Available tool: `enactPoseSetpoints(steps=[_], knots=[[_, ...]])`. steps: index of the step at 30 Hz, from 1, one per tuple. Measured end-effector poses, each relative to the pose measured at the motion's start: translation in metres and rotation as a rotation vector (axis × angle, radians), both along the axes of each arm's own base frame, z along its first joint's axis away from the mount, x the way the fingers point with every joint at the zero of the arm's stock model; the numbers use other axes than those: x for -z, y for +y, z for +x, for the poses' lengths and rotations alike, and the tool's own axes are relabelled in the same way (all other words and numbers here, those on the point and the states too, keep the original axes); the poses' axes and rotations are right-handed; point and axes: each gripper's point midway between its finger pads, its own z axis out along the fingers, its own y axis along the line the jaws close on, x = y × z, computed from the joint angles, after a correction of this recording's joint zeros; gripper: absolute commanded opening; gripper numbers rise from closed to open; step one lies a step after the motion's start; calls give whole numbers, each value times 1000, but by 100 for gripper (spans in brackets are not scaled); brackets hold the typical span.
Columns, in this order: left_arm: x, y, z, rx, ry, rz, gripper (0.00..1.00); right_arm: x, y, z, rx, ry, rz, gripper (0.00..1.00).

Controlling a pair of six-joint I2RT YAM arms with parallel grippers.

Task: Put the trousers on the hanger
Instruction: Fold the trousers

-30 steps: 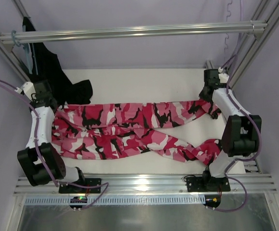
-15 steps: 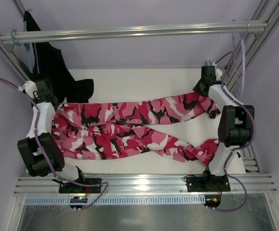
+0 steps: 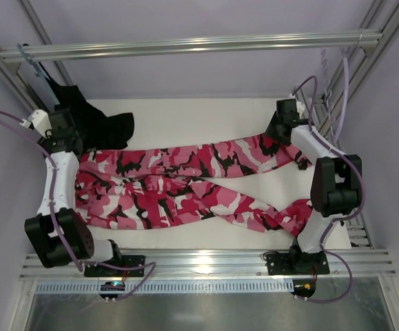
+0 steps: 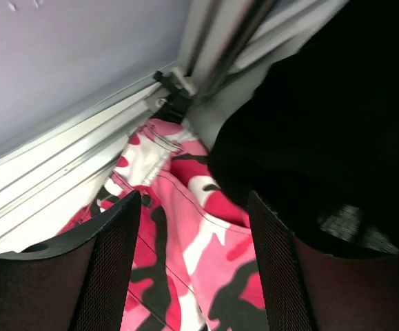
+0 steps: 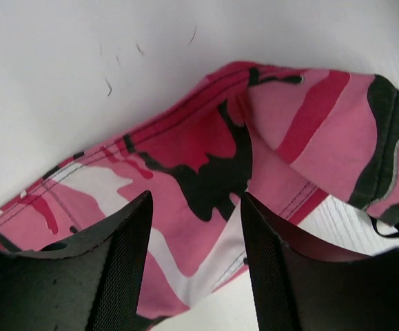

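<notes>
The camouflage-print trousers (image 3: 185,183) are spread flat across the white table (image 3: 199,114), the woven fabric creased and the two legs spread apart from near the middle. The left gripper (image 4: 193,200) is held over the stitched waistband corner, beside a plain black garment (image 4: 337,124), with its mesh-textured jaws parted and nothing between them. The right gripper (image 5: 196,198) is poised over a folded leg end at the far right, jaws likewise parted and empty. A strip of table is exposed behind the trousers.
</notes>
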Motion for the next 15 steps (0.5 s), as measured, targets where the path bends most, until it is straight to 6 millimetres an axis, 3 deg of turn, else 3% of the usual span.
enactPoseSetpoints(steps=[5,9,11,15], knots=[[-30,-27,-8,65,-59,14,65,-23,11,-26,-23,-33,-8,58],[-36,-55,-18,139,-76,5,65,-37,20,-48,-19,-64,13,54],[-28,-73,-27,189,-67,-7,65,-32,21,-63,5,-45,29,52],[1,-121,-45,323,-27,-60,65,0,14,-104,78,35,48,51]])
